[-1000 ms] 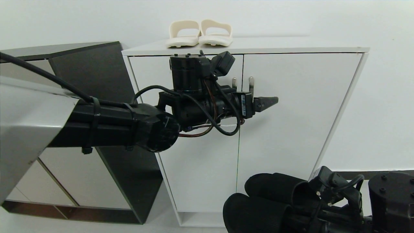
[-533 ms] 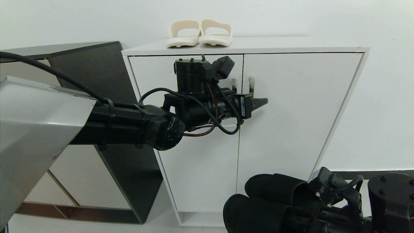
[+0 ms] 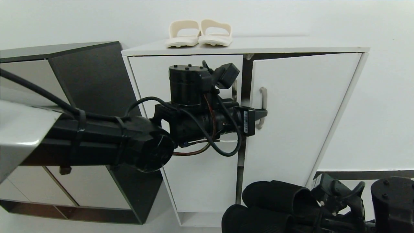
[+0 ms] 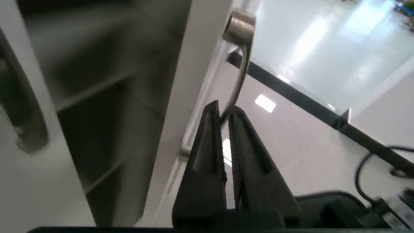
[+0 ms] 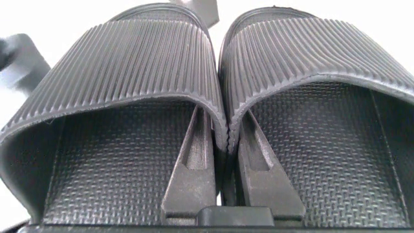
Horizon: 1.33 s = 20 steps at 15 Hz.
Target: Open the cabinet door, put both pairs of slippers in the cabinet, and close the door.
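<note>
The white cabinet [image 3: 300,48] has two doors. Its right door [image 3: 300,110] stands slightly ajar, with a dark gap beside the shut left door [image 3: 152,71]. My left gripper [image 3: 261,113] is shut on the right door's metal handle [image 3: 264,97]. In the left wrist view the thin handle [image 4: 240,58] runs between the closed fingers [image 4: 210,129], and shelves [image 4: 84,97] show inside. Cream slippers [image 3: 199,34] lie on the cabinet top. My right gripper [image 5: 223,139], low at the right, is shut on the black slippers [image 3: 271,204], pinching the inner strap edges [image 5: 220,97] of both together.
A dark, glossy cabinet [image 3: 93,74] stands directly to the left of the white one. The left door's handle [image 3: 234,89] sits just behind my left wrist. A white wall is behind, with a dark baseboard [image 3: 362,174] at the lower right.
My left gripper drew back from right of the handles onto the right door's handle. It then pulled toward me, and the right door swung from shut to slightly ajar.
</note>
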Available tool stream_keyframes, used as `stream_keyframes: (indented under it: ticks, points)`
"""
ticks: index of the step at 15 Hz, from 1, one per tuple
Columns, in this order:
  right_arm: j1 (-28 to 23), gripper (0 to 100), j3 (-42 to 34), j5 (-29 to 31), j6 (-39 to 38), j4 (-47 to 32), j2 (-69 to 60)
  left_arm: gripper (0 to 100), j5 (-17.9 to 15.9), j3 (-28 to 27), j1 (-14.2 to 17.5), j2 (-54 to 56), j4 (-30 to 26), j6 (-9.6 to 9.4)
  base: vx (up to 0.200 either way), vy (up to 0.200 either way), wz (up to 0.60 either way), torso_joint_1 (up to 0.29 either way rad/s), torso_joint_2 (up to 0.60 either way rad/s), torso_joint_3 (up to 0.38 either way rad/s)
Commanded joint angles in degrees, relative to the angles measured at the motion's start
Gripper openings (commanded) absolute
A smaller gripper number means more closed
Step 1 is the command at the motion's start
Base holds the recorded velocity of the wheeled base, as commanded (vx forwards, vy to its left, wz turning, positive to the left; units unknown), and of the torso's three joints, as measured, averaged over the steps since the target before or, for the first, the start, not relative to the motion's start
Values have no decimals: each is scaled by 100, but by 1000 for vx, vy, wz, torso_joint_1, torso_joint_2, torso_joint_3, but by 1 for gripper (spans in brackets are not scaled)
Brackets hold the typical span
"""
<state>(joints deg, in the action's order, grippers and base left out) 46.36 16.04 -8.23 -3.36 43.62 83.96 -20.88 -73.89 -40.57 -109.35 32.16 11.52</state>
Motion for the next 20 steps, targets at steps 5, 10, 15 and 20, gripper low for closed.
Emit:
stream_keyframes:
  ticks: [5, 10, 15, 20]
  points:
    - [22, 0, -295, -355, 187, -11, -283, 0, -21, 1157, -206, 1197, 98, 52, 0, 0, 0, 0, 0, 0]
    - [84, 0, -304, -337, 187, -2, -266, 0, -346, 779, 357, 951, 98, 500, 0, 0, 0, 0, 0, 0]
    - [75, 0, -295, -311, 187, 6, -239, 0, -206, -29, 445, 247, 98, 659, 0, 0, 0, 0, 0, 0]
    - [75, 0, -295, -311, 187, 6, -231, 0, 14, -706, 454, -280, 98, 659, 0, 0, 0, 0, 0, 0]
